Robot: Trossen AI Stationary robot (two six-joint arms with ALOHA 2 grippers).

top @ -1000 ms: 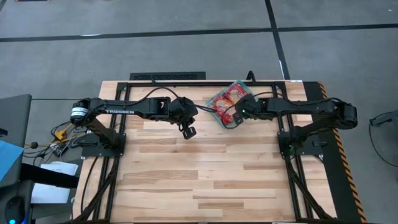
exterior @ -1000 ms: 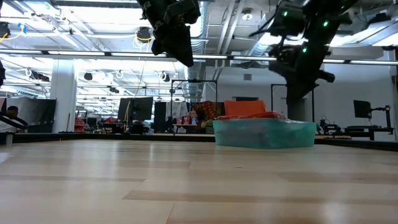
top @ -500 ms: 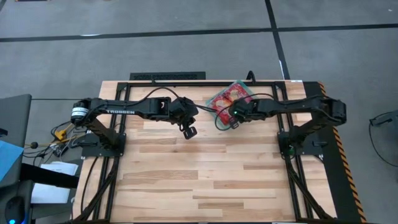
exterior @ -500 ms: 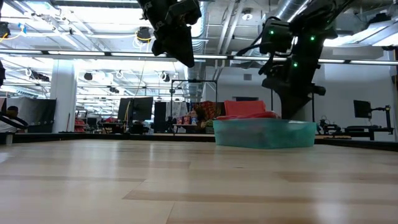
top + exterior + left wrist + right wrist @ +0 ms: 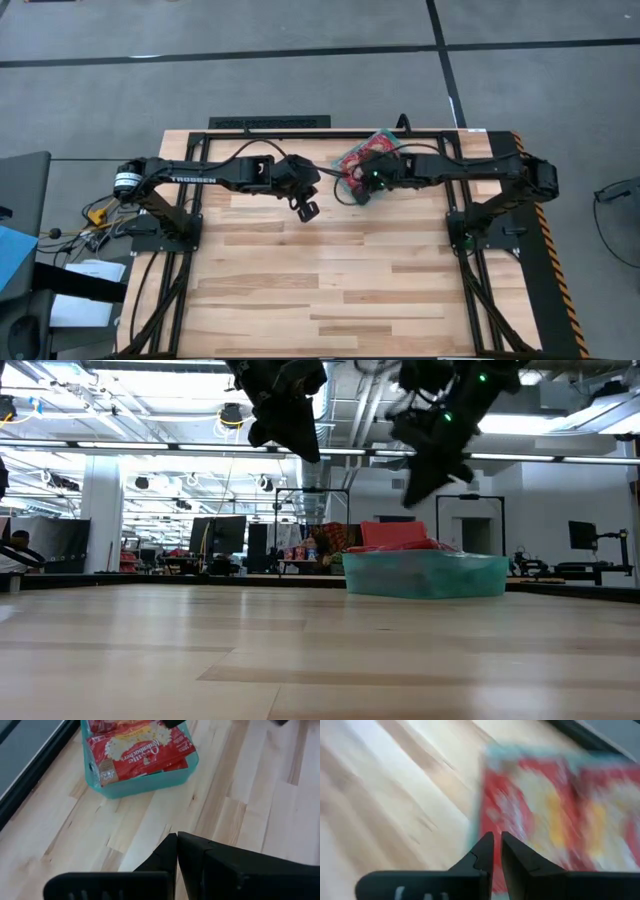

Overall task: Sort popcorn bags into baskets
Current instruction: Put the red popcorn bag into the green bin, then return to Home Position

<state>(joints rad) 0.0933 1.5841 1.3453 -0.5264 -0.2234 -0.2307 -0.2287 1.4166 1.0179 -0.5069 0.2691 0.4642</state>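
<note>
Both grippers are above the table near the teal basket, the left closed and the right slightly open, and both hold nothing

The teal basket (image 5: pixel 362 160) stands at the far edge of the wooden table (image 5: pixel 330 290), a little right of the middle, and red popcorn bags (image 5: pixel 139 749) lie inside it; in the low view their red tops (image 5: pixel 400 538) rise over its rim (image 5: pixel 425 575). The right gripper (image 5: pixel 358 190) hangs over the near corner of the basket, well above it, and its fingers (image 5: pixel 512 855) are almost together with only a thin gap. The left gripper (image 5: pixel 306 209) hangs in the air just to the left of the basket, and its fingers (image 5: pixel 200 857) are pressed together, with bare wood under them
</note>
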